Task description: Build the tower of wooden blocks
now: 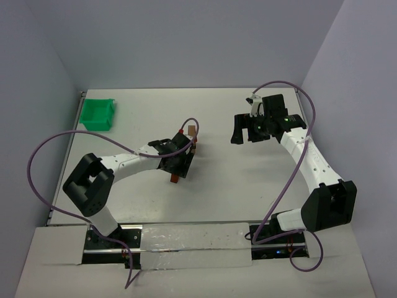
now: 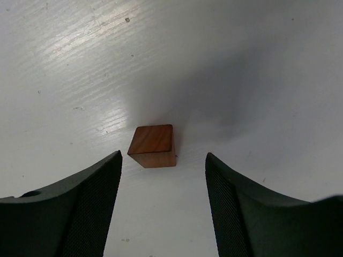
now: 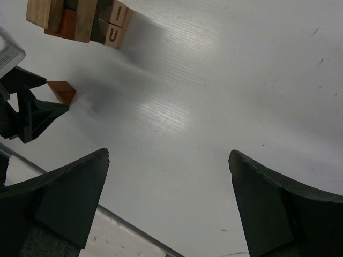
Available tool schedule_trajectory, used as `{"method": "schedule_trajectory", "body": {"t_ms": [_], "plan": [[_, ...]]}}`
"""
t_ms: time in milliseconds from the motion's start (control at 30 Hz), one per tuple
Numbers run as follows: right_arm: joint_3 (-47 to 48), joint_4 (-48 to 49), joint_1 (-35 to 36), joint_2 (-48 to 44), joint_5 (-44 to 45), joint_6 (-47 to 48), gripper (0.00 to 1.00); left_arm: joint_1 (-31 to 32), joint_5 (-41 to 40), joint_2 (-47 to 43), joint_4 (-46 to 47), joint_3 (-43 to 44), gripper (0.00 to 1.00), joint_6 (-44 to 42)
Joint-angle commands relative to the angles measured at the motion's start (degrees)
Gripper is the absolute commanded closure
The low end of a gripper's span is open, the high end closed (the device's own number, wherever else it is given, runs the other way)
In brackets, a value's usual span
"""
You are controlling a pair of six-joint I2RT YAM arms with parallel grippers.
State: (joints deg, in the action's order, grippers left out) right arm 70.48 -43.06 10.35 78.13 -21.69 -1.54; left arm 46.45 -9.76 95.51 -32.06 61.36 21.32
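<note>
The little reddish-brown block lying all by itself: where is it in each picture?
Top external: the reddish-brown block lies on the table near the middle of the picture, just below the left fingers.
Left wrist: in the centre, between the left fingers, not touched.
Right wrist: at the far left, just above the left fingers.
Shared landmark: the left fingers, next to the block in every view.

This looks like a robotics lab test cell: a bare white table (image 1: pixel 217 205) boxed in on three sides by plain pale-grey walls (image 1: pixel 186 43). A left arm (image 1: pixel 127 162) and a right arm (image 1: pixel 307 155), both black-and-white machines, are bolted to a rail (image 1: pixel 133 231) at the table's near edge, with purple cables (image 1: pixel 36 167) looping loose from them. The props are a green plastic bin (image 1: pixel 99 115) and some small wooden blocks (image 3: pixel 69 21).
</note>
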Motion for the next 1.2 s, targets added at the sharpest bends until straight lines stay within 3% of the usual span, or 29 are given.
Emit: {"method": "schedule_trajectory", "body": {"t_ms": [0,200,700,733,933,1000,1167], "plan": [[2.02,0.02,-0.24,-0.88,0.14,0.92,0.00,-1.35,-1.40,1.85,-0.99,3.85,0.31,1.90],[2.07,-0.22,-0.24,-1.13,0.27,0.93,0.00,-2.96,-0.95,3.09,-1.44,5.07,0.40,1.76],[4.42,-1.06,-0.32,0.27,-1.02,1.02,0.00,-3.39,1.17,-1.68,-0.69,1.64,0.92,0.30],[4.67,-0.97,-0.25,0.18,-1.70,2.50,0.00,-3.49,1.61,-2.63,-0.08,1.21,1.00,0.12],[5.90,-0.71,0.11,-0.35,-7.56,4.10,0.00,-5.59,10.90,-18.25,9.45,-3.72,1.00,-3.23],[6.24,0.03,0.43,-0.90,-13.52,5.01,0.00,-6.34,19.48,-27.30,17.94,-6.43,1.00,-5.94],[6.87,3.40,1.57,-2.41,-25.89,5.94,0.00,-8.09,34.24,-36.16,25.75,-7.23,1.00,-10.56]]}}
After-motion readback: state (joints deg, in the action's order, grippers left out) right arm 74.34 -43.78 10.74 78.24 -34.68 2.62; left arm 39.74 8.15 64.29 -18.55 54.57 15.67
